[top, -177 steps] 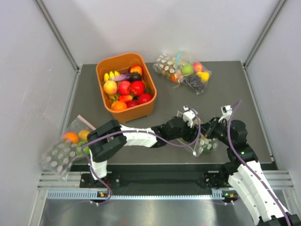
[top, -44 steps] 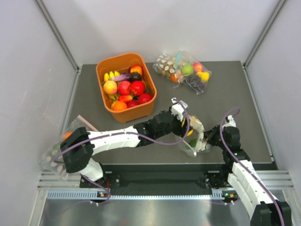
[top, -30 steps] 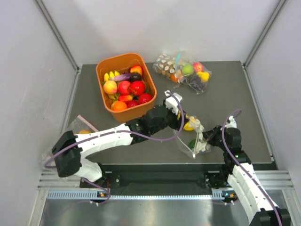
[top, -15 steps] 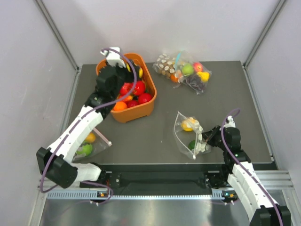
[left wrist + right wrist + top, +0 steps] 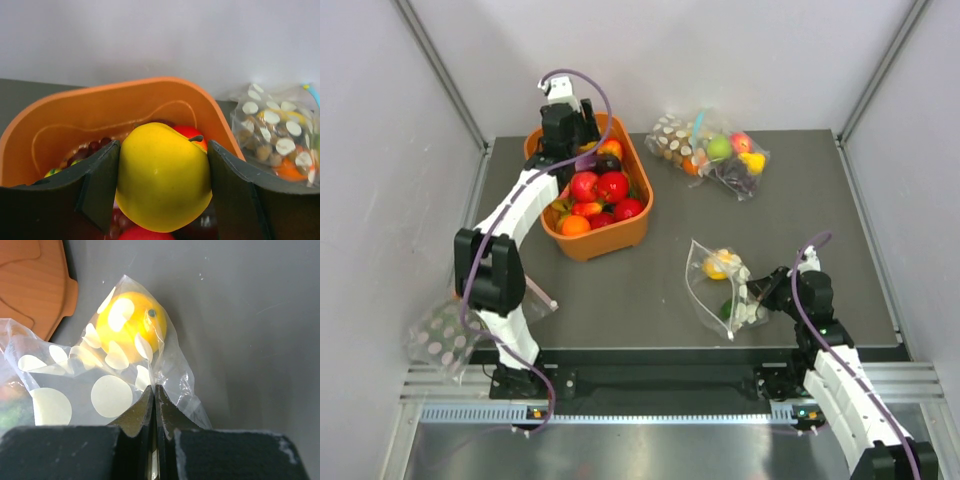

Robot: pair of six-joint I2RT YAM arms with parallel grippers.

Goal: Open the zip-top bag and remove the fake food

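Note:
The zip-top bag point(image 5: 725, 285) lies on the dark table at front right, its mouth toward the orange bin. A yellow fruit point(image 5: 717, 265) and a green one point(image 5: 728, 308) show through it. My right gripper point(image 5: 760, 300) is shut on the bag's near edge. In the right wrist view the jaws point(image 5: 154, 387) pinch the clear plastic point(image 5: 75, 390), with the yellow fruit point(image 5: 131, 325) just beyond. My left gripper point(image 5: 585, 135) is over the back of the bin and is shut on a yellow apple point(image 5: 162, 177), held between both fingers point(image 5: 100, 185).
The orange bin point(image 5: 620, 235) holds several toy fruits; its wall point(image 5: 75, 120) curves behind the apple. A second dotted bag point(image 5: 710, 152) with fruit lies at the back, also in the left wrist view point(image 5: 280, 135). A third dotted bag point(image 5: 445, 335) hangs off the table's left front edge.
My left arm lifted the yellow apple away from the bag and swung it left and back over the orange bin. My right gripper kept its pinch on the bag.

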